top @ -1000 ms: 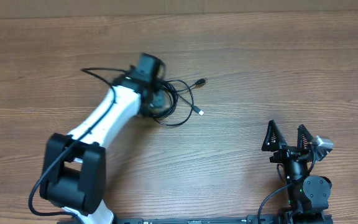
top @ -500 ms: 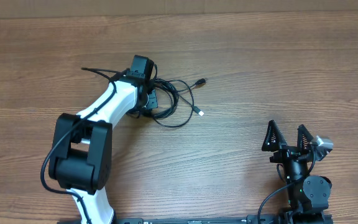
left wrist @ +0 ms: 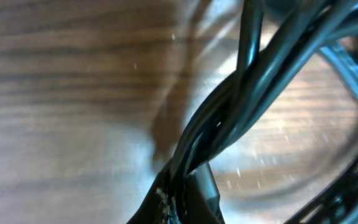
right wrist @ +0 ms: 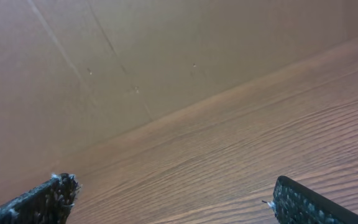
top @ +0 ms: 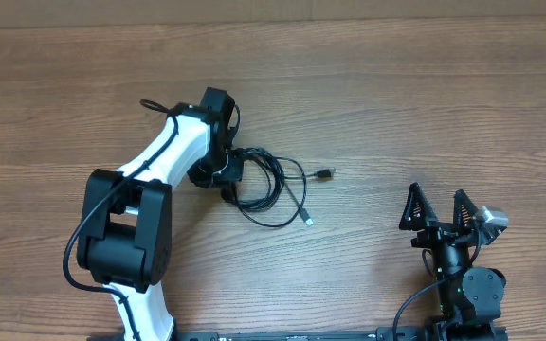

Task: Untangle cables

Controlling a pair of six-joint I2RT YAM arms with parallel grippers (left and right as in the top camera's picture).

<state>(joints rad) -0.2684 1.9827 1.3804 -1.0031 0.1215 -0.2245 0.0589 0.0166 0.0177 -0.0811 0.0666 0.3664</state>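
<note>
The left arm (top: 164,156) reaches out from its black shoulder block, the white link slanting away over the table (top: 425,104), then folds at the wrist so the left gripper (top: 227,178) points down. That gripper is clenched on the cables (top: 275,192). Its own camera shows several strands running together into the dark fingertip at the bottom of the view. The bundle (left wrist: 241,118) is twisted there like a rope, glossy black and round in section, lifted a little so it throws a soft shadow on the wood.

Beyond the grip, the cables fan out on the side away from the arm into loose, overlapping loops lying flat on the table. Two free ends trail further out, each finishing in a small plug (top: 323,174) (top: 308,221).

The right gripper (top: 437,210) sits well apart from all this, drawn in close to its base. Its jaws are spread wide with nothing between them. Its camera shows the rough, pitted black fingertips (right wrist: 48,193) at either lower corner.

The table is brown wood with fine, straight grain and a dull sheen.
</note>
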